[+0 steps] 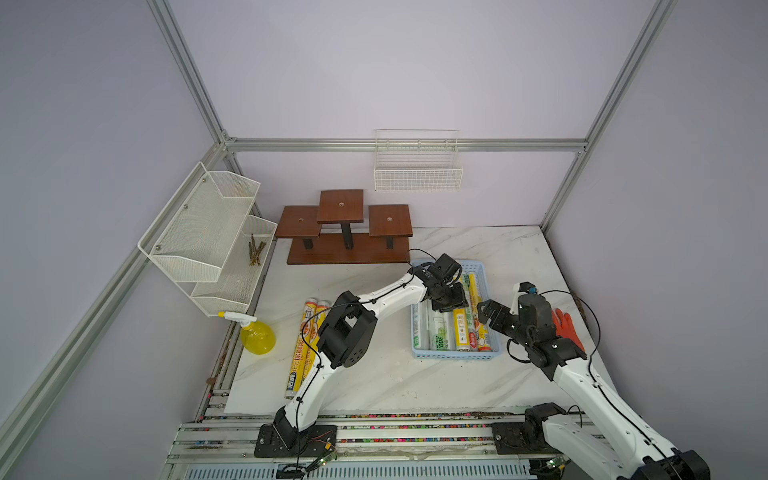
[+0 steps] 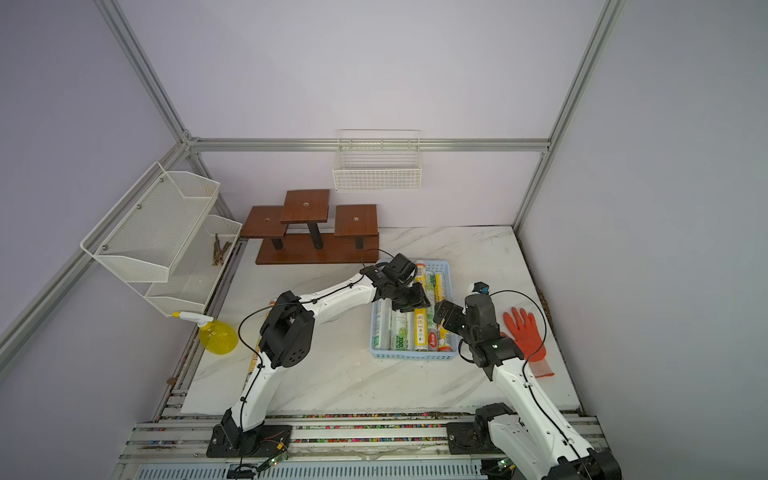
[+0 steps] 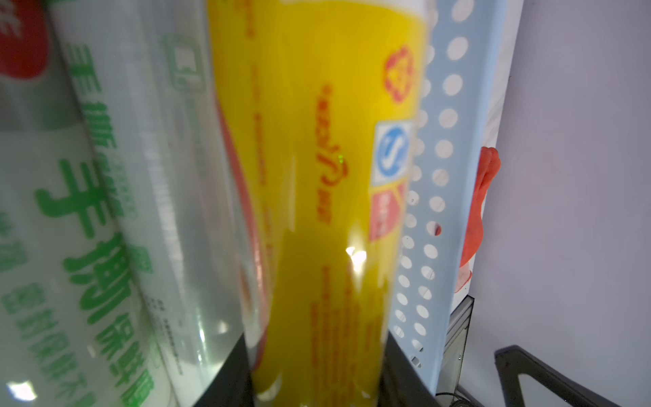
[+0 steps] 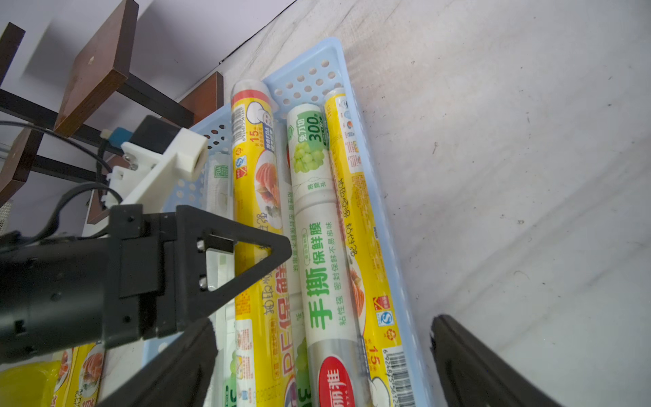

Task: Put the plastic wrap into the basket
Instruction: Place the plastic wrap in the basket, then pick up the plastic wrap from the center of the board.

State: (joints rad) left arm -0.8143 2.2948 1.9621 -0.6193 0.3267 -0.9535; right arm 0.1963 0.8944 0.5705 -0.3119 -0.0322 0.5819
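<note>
A: Two rolls [image 1: 302, 345] lie on the table [image 1: 395, 382] beside the left arm [image 1: 316, 374], the nearer one, long axes running near to far. Grippers?

B: The right gripper [image 1: 489, 316], wide and empty, hovers at the basket's [image 1: 453, 354] right wall. Farther, the left gripper [image 1: 449, 301] clamps a yellow roll [image 3: 317, 176] over the basket, along its length.

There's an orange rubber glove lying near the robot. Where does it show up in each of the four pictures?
In both top views: the orange rubber glove lies just right of the light blue perforated plastic basket.
Left wrist view: a blurred orange strip beyond the basket's holed wall.
Right wrist view: not in it.
Shared landmark: the basket, visible in all four views.
</note>
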